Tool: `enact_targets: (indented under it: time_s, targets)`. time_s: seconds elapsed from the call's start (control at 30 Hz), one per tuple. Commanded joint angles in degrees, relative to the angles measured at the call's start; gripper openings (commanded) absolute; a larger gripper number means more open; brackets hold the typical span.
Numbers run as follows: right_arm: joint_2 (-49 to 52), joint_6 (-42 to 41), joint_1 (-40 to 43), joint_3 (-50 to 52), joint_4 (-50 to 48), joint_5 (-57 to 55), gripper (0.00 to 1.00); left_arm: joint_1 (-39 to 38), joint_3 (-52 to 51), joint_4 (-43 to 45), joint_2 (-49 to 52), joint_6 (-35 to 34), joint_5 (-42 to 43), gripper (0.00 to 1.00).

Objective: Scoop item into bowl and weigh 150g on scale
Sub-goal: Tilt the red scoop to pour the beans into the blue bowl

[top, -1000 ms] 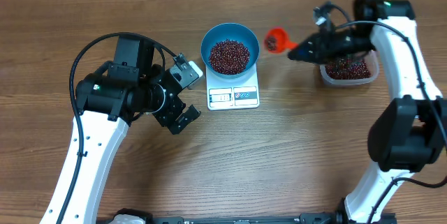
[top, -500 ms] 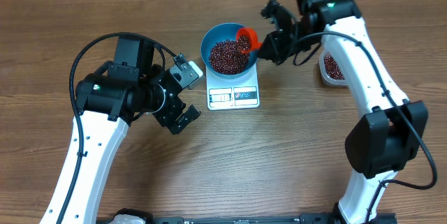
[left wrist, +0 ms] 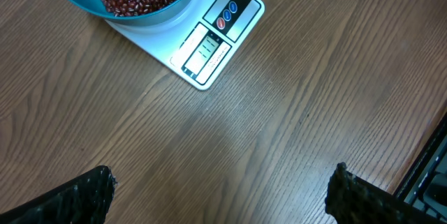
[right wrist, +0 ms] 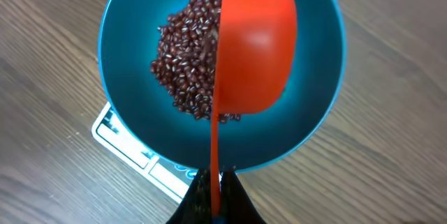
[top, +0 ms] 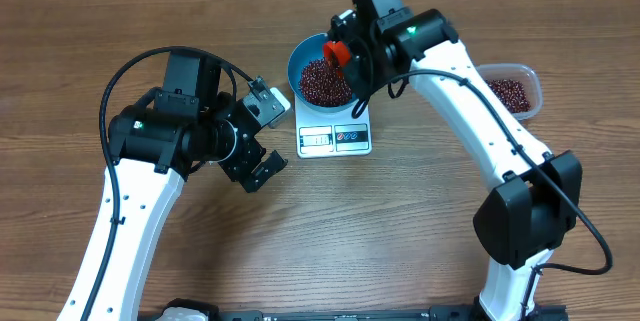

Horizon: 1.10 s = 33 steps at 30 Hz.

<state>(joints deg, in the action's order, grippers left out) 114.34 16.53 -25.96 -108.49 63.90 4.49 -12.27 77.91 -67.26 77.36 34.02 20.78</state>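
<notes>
The blue bowl [top: 300, 61] stands on the white scale [top: 335, 138] and holds a heap of dark red-brown beans [top: 320, 83]. My right gripper [top: 356, 69] is shut on the thin handle of a red scoop [top: 337, 53], which hangs over the bowl. In the right wrist view the scoop [right wrist: 255, 42] is turned on its side above the beans [right wrist: 183, 70], inside the bowl [right wrist: 318, 98]; my right gripper [right wrist: 216, 176] pinches its handle, and part of the scale [right wrist: 126, 140] shows below. My left gripper [top: 280, 133] stands open left of the scale [left wrist: 213, 39], nothing between its fingers [left wrist: 80, 196].
A clear plastic tub [top: 512, 89] with more beans sits at the right, behind the right arm. The left arm's black body [top: 180, 126] rests left of the scale. Bare wooden table [top: 400, 221] fills the front.
My right arm has swung the red scoop left from the tub to over the blue bowl and tipped it. The left arm has not moved.
</notes>
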Motion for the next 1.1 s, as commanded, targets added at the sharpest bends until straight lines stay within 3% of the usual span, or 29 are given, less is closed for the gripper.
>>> enact_targets:
  time_s: [0.0, 0.27, 0.7, 1.07]
  targets:
    - [-3.4, 0.0, 0.1, -1.5, -0.8, -4.3, 0.04, 0.3, -0.2, 0.2, -0.9, -1.0, 0.0, 1.00]
    - [-6.0, 0.2, 0.1, -1.5, -2.2, -10.5, 0.04, 0.3, -0.2, 0.2, -0.9, -1.0, 0.0, 1.00]
    - [-8.4, 2.0, -0.6, -1.5, -3.2, -11.0, 0.04, 0.3, -0.2, 0.2, -0.9, -1.0, 0.0, 1.00]
    - [-8.8, 2.8, -4.0, -1.5, -4.3, -19.9, 0.04, 0.3, -0.2, 0.2, -0.9, -1.0, 0.0, 1.00]
